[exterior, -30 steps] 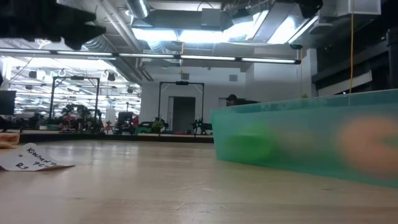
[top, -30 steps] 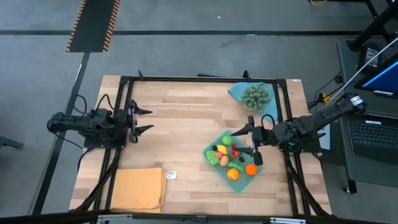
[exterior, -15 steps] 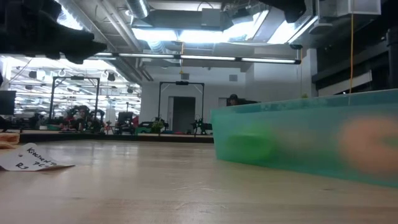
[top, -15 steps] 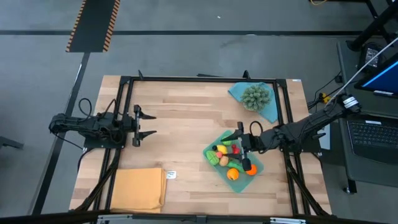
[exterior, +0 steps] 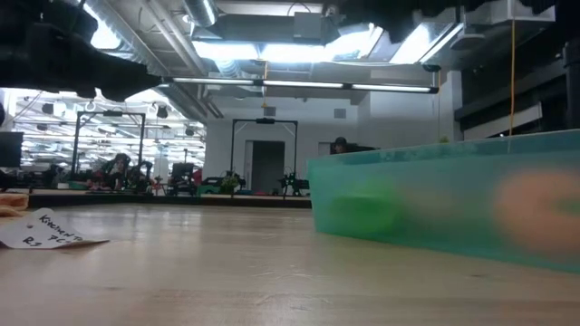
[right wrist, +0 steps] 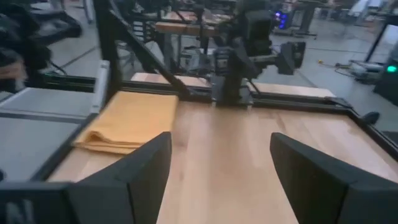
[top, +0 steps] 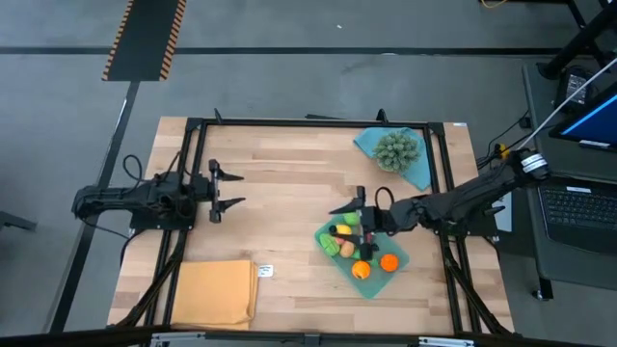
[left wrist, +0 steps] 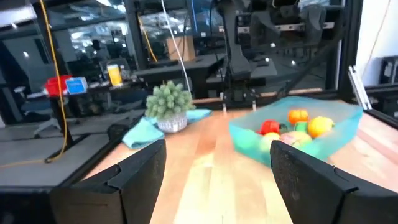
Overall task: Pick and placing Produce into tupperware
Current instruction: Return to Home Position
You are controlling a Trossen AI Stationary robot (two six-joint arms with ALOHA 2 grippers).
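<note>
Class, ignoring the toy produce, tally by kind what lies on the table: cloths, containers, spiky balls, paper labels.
Cloths: 2, flat orange-yellow cloth and blue cloth
Translucent teal plastic container: 1
Spiky grey-green ball: 1
Small white paper label: 1
Total: 5

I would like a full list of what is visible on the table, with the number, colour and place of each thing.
table: one, light wood, middle of the high view
tupperware: one, translucent teal-green, right part of the table
produce: several small pieces, yellow, red, green, orange, inside the tupperware; exact number unclear
spiky ball: one, grey-green, on the blue cloth
blue cloth: one, blue, top right of the table in the high view
orange-yellow cloth: one, folded, bottom left of the table
paper label: one, white, beside that cloth
left gripper: dark, jaws open, over the table's left side
right gripper: dark, jaws open, above the tupperware
</note>
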